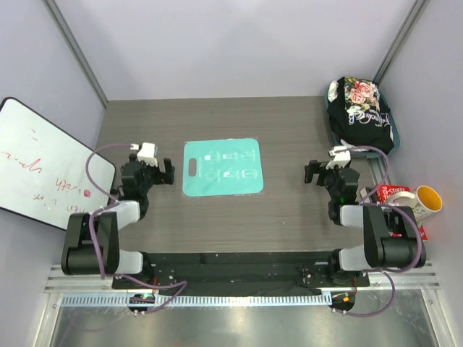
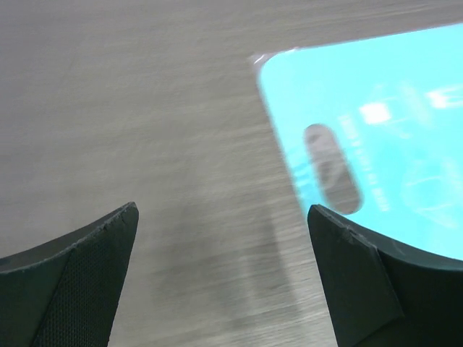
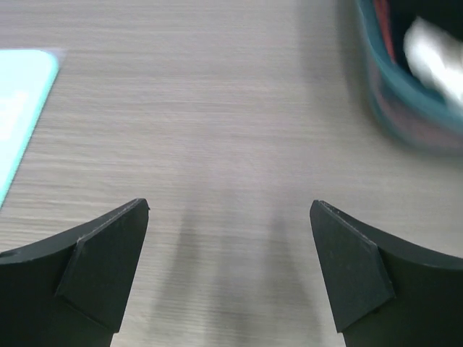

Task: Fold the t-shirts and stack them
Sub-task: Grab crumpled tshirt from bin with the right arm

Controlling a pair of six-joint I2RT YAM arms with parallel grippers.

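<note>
A black t-shirt [image 1: 362, 112] with pink-rose print and white script lies bunched in a teal basket [image 1: 393, 130] at the far right of the table. A white patch shows at its top left; a second shirt is not clearly separable. My left gripper [image 1: 163, 173] is open and empty, low over the table just left of the teal board [image 1: 221, 167]. My right gripper [image 1: 315, 173] is open and empty, right of the board and in front of the basket. In the right wrist view the basket's wall [image 3: 405, 108] shows at the upper right.
The flat teal plastic board with a handle slot lies mid-table and shows in the left wrist view [image 2: 405, 108]. A whiteboard [image 1: 43, 163] leans at the left. A red box [image 1: 394, 194] and a yellow-lined mug [image 1: 427, 198] stand at the right edge.
</note>
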